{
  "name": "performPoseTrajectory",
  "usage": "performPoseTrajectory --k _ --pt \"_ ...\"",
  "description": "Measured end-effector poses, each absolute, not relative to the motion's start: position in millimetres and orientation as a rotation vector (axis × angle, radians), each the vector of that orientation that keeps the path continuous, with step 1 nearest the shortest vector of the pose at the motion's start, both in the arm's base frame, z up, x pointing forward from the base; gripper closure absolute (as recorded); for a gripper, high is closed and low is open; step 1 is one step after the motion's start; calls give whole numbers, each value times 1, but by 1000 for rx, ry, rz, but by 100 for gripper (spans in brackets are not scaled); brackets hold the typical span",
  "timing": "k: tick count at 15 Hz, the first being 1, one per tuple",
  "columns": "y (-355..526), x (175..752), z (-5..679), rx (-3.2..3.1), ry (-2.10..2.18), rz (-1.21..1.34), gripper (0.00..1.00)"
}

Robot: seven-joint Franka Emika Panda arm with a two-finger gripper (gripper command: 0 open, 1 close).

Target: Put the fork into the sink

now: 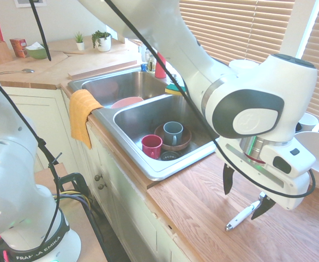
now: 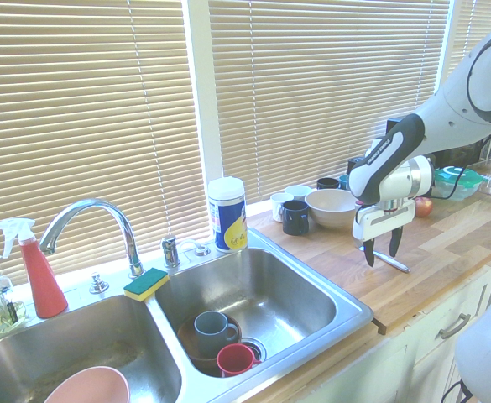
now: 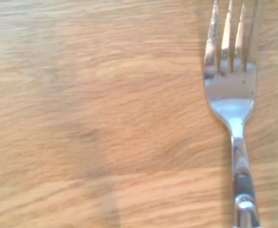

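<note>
white-handled fork (image 1: 242,216) lies lower right on the counter; open gripper (image 1: 245,197) should straddle its handle squarely before closing.

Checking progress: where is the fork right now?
The fork lies flat on the wooden counter, beside the sink, under the open gripper.

The fork (image 1: 242,215) has a white handle and silver tines, lying on a honey-brown wood-grain tabletop (image 1: 203,218). The sink (image 2: 346,304) is shiny steel, holding a red mug (image 1: 151,146) and a grey-blue mug (image 1: 173,132). An orange cloth (image 1: 82,114) drapes its rim.
</note>
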State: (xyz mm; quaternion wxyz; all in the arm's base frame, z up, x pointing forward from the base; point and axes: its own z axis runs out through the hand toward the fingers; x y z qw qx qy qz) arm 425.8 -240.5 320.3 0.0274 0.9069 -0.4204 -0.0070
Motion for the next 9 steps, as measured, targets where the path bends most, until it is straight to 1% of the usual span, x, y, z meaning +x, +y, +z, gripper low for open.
performPoseTrajectory --k 9 --pt "-243 426 316 2806 -1350 -17 100"
